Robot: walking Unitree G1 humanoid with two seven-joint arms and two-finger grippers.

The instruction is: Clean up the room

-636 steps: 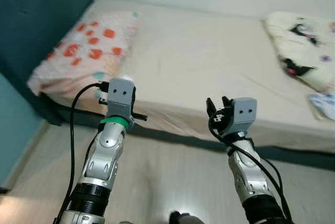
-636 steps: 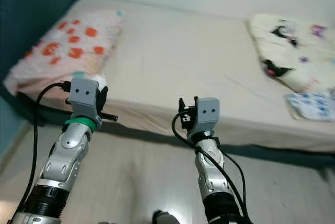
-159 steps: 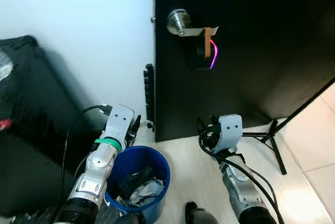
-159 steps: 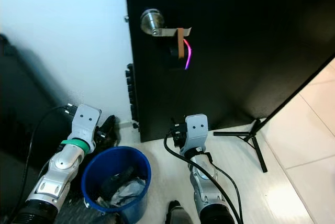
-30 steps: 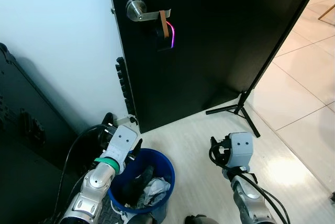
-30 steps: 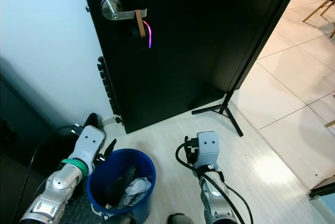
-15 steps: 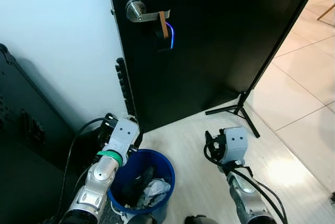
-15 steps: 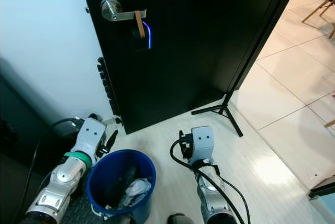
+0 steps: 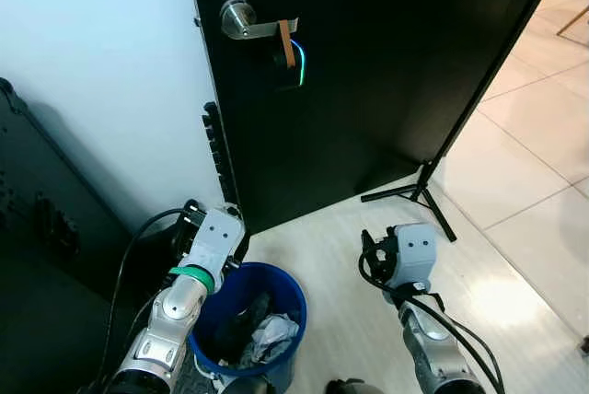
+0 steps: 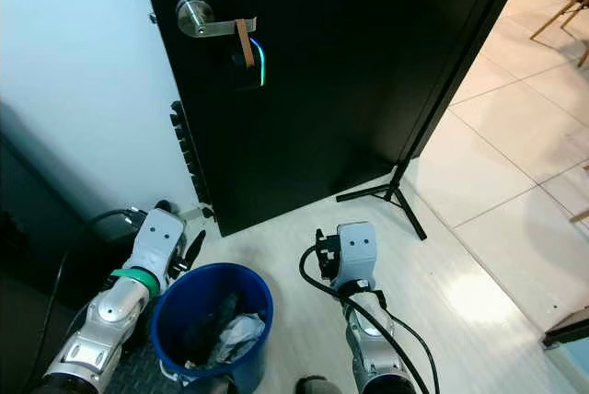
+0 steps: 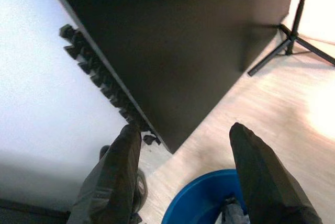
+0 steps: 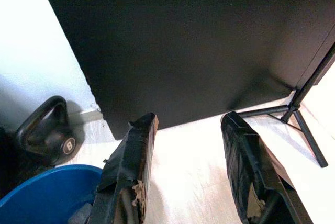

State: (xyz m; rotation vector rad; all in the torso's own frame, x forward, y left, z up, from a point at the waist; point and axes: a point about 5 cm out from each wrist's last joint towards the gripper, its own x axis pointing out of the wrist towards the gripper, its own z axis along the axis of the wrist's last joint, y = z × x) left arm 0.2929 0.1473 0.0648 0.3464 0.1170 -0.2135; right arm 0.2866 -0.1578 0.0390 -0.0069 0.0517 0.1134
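Blue bin (image 9: pixel 285 295) of rubbish beside left hand (image 11: pixel 183 145), right hand (image 12: pixel 186 145), both spread wide, empty

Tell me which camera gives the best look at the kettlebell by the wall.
The right wrist view: the kettlebell sits whole on the floor beside the black door, handle up, behind the blue bin. In the left wrist view, the left gripper finger covers most of it. The eye views leave it hidden behind the left arm.

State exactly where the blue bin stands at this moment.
In the left eye view the blue bin stands on the pale floor low on the robot's left, just before the black door, with the left gripper open above its rim.
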